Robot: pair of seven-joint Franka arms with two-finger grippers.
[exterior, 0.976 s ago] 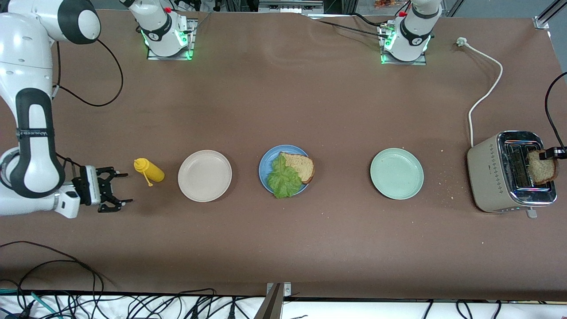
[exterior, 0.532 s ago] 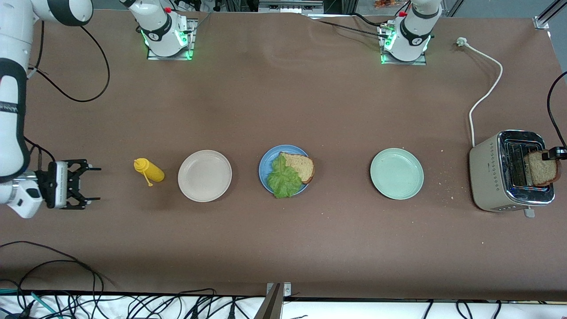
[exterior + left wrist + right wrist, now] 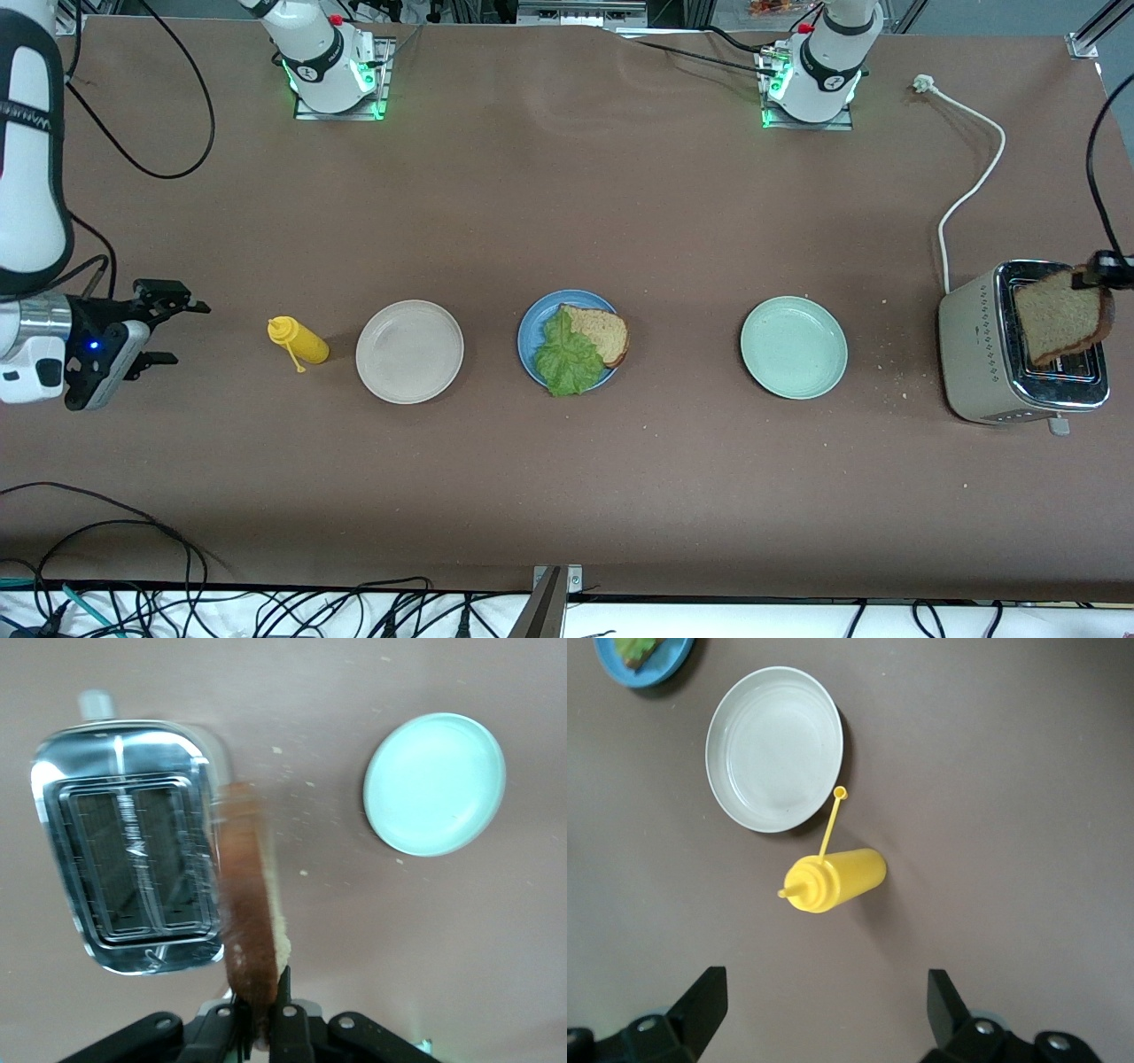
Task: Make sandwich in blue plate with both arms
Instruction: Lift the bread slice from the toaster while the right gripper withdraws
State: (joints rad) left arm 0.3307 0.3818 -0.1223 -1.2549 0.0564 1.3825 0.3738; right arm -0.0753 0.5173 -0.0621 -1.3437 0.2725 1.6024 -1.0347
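The blue plate [image 3: 532,326] sits mid-table and holds one brown bread slice [image 3: 602,334] with a green lettuce leaf [image 3: 565,356] lying partly over it. My left gripper [image 3: 1097,273] is shut on a second brown bread slice [image 3: 1061,315] and holds it in the air over the toaster [image 3: 982,354]. In the left wrist view the slice [image 3: 251,917] hangs edge-on between the fingers, beside the toaster's slots [image 3: 133,855]. My right gripper [image 3: 173,332] is open and empty over the table at the right arm's end, apart from the yellow bottle [image 3: 299,342]. The plate's edge shows in the right wrist view [image 3: 651,665].
A cream-white plate [image 3: 409,351] lies between the yellow bottle and the blue plate. A pale mint-green plate [image 3: 794,346] lies between the blue plate and the toaster. The toaster's white cord [image 3: 970,186] runs toward the table's far edge. Crumbs lie near the toaster.
My left gripper has lifted the bread slice up out of the toaster slot. My right gripper has drawn back from the yellow bottle toward the right arm's end and risen.
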